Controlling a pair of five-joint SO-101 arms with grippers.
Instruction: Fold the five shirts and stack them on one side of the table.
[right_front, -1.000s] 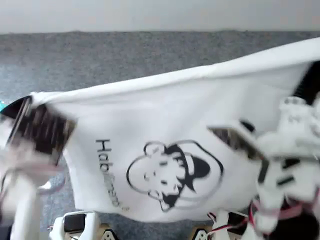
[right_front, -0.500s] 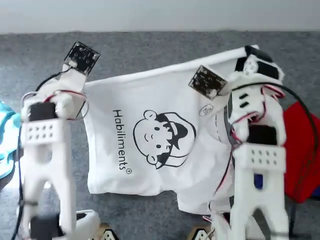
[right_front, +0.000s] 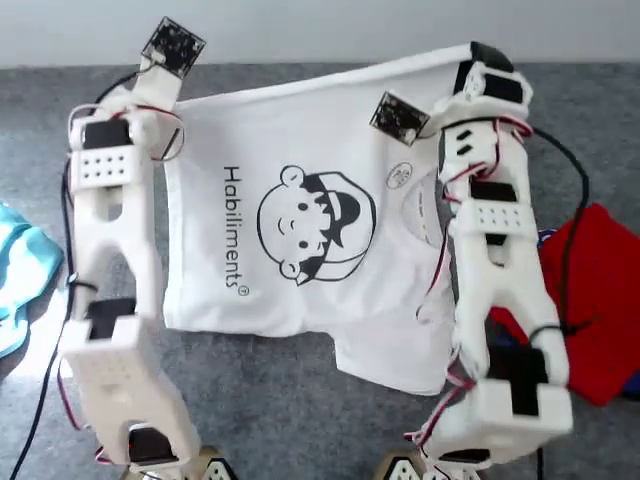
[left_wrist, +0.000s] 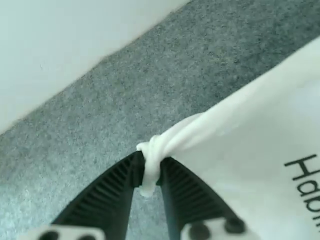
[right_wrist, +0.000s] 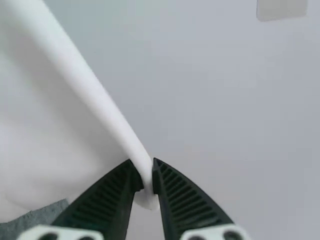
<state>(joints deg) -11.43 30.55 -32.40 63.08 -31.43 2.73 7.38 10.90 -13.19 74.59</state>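
Both arms reach farther toward twelve o'clock; my left gripper and right gripper pinch tight the far edge of the white shirt, spreading it flat for folding.

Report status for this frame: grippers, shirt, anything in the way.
Left gripper shut on white shirt corner; right gripper shut on its far edge. Shirt spread print-up, far edge held above table, unfolded. Red garment at right, teal garment at left; neither on it.

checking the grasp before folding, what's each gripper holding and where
The white shirt, by its far edge: left gripper pinches a bunched corner, right gripper the other end.
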